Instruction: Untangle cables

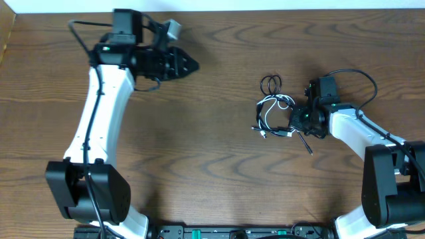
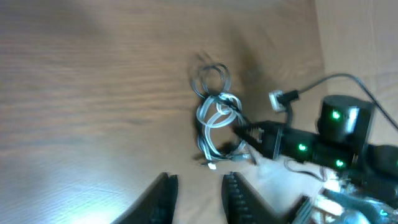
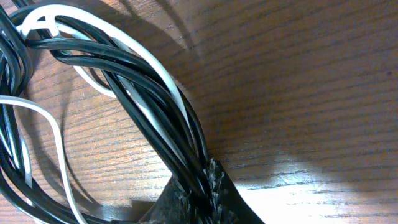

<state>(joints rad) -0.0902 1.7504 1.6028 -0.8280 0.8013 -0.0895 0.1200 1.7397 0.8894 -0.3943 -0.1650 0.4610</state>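
Tangled cables [image 1: 275,109] lie right of centre on the surface [image 1: 219,166], black and white loops bundled. At the bundle's lower-right edge the right jaws are nearly closed, pinching several strands. The left jaws are slightly parted, empty, well apart from them.

Brown wood-grain table [image 1: 219,172]. White-and-black left arm [image 1: 99,119] rises from the near left corner and reaches toward the far edge. White-and-black right arm [image 1: 358,129] rises from the near right corner and reaches inward.

Tangled bundle of thin black and white cables [image 1: 273,111] lies on the table, right of centre, about mid-depth. A small loop sits at its far side, and plug ends stick out at its near left.

Black two-finger right gripper [image 1: 293,125] is at the bundle's near right edge, pinched on several strands, tips at the table surface.

Black two-finger left gripper [image 1: 192,65] is well apart to the left, nearer the far edge, pointing right.
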